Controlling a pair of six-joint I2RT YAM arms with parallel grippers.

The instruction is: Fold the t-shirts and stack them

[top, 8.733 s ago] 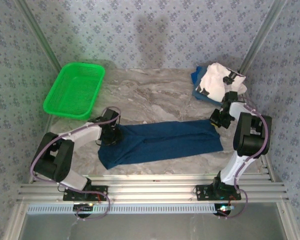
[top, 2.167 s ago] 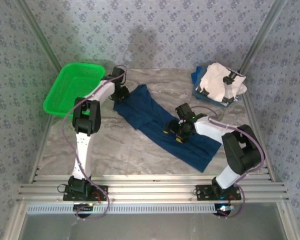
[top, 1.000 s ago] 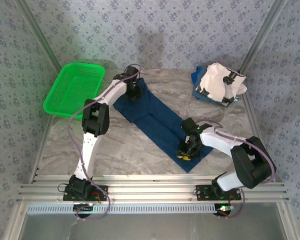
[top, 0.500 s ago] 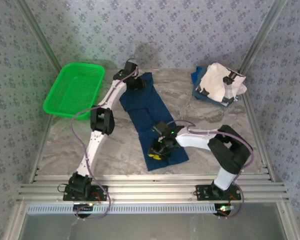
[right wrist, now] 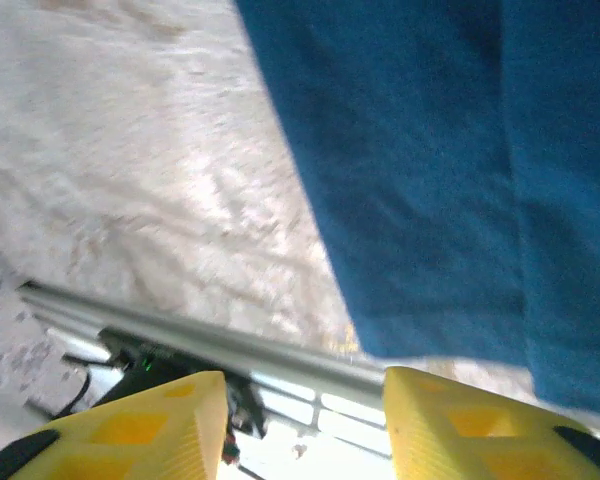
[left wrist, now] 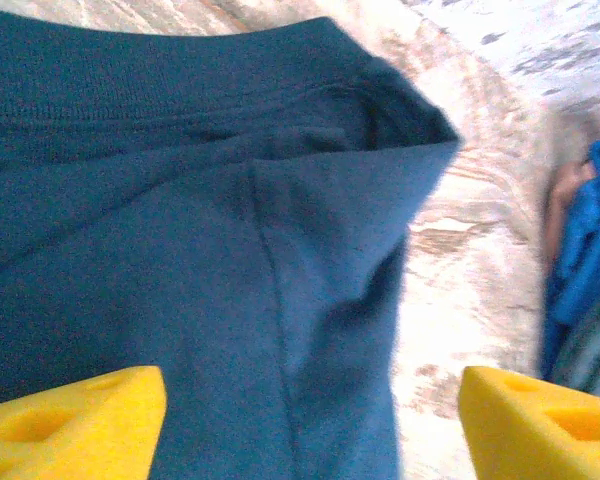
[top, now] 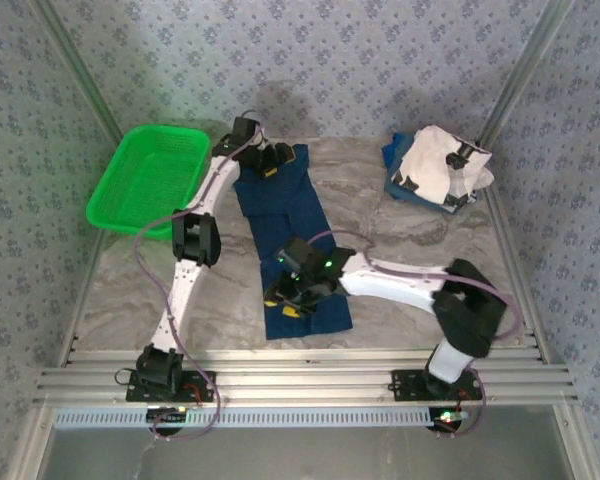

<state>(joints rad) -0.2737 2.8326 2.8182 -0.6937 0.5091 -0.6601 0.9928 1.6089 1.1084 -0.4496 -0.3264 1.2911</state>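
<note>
On table (top: 400,225) centre we see navy t-shirt (top: 295,235) folded into long strip, running far to near. Over its far end we find left gripper (top: 270,163), jaws well apart, holding nothing. Over near hem, right gripper (top: 292,305), jaws apart too, empty. At far right corner, white shirt (top: 435,165) lies atop blue one (top: 392,155). Far left, green basket (top: 150,180).

Nothing legible anywhere: no word, label, brand or number on the long dark navy cloth t-shirt (top: 285,215) spread over the marbled bench (top: 380,200), nor on the green plastic basket (top: 150,180). Black marks on the white cloth t-shirt (top: 430,165) in the far right corner, too small to read as letters or a sign.
</note>
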